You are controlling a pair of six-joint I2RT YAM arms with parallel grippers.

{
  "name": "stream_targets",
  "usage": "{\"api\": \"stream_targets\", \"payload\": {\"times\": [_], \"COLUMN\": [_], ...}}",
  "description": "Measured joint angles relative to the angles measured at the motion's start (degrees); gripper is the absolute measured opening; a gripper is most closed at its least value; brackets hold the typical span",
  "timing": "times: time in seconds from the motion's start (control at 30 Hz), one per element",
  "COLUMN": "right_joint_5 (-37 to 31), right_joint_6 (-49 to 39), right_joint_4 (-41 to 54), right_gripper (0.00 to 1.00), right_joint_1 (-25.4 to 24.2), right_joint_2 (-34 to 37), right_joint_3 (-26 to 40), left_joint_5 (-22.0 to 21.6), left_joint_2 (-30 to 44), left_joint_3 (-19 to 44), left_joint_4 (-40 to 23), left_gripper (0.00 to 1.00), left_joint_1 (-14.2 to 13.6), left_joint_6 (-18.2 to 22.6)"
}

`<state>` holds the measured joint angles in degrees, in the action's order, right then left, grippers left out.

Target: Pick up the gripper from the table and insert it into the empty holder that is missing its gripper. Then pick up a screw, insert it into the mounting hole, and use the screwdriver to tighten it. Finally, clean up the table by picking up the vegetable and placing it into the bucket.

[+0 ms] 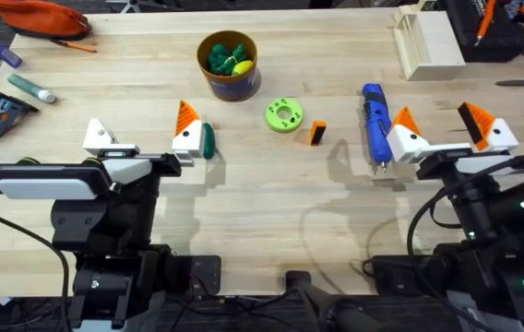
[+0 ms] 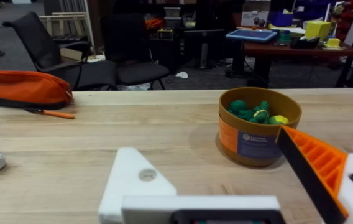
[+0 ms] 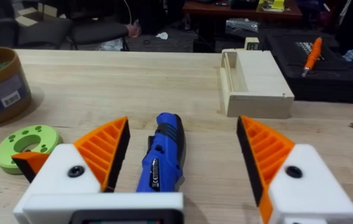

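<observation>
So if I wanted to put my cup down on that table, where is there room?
The widest bare wood lies near the front, between the left gripper and the right gripper. Another free strip runs between the bucket and the wooden box. It gets crowded around the green disc, orange block and screwdriver.

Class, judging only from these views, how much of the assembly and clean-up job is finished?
Nothing looks done. The orange block lies on the table, and the left gripper has one bare white holder. Nothing is in hand: the open right gripper straddles the blue screwdriver without holding it. The dark green vegetable lies outside the bucket.
</observation>
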<state>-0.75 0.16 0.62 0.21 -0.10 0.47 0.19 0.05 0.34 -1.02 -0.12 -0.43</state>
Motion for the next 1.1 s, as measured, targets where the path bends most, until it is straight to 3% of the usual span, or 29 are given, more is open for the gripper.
{"api": "stream_targets", "payload": {"times": [0.3, 0.43, 0.57, 0.73, 0.87, 0.93, 1.1], "right_joint_5": [0.0, 0.2, 0.2, 0.2, 0.2, 0.3, 0.4], "right_joint_6": [0.0, 0.0, 0.0, 0.0, 0.0, 0.0, 0.0], "right_joint_4": [-0.2, -5.5, -7.8, -5.4, 0.4, 17.3, 29.9], "right_gripper": [0.994, 0.994, 0.992, 0.992, 0.992, 0.994, 0.994], "right_joint_1": [0.0, 0.0, 0.0, 0.0, 0.0, 0.0, 0.0], "right_joint_2": [0.0, 0.1, 0.1, 0.1, 2.5, 13.9, 27.3], "right_joint_3": [0.0, 0.0, 2.8, 10.9, 18.8, 31.3, 42.0], "left_joint_5": [0.0, 0.0, 0.0, -0.9, -2.2, -3.0, -3.0], "left_joint_2": [0.0, 0.0, 0.0, 0.6, 5.2, 18.8, 31.1], "left_joint_3": [0.0, 0.1, 2.4, 11.9, 21.5, 35.3, 44.2], "left_joint_4": [0.6, 3.4, 0.8, -7.2, -15.3, -28.5, -36.4], "left_gripper": [0.985, 0.986, 0.986, 0.985, 0.986, 0.985, 0.986], "left_joint_1": [0.0, 0.0, 0.0, 0.0, 0.0, 0.0, 0.0], "left_joint_6": [0.0, 0.0, 0.0, 0.0, 0.0, 0.0, 0.0]}}
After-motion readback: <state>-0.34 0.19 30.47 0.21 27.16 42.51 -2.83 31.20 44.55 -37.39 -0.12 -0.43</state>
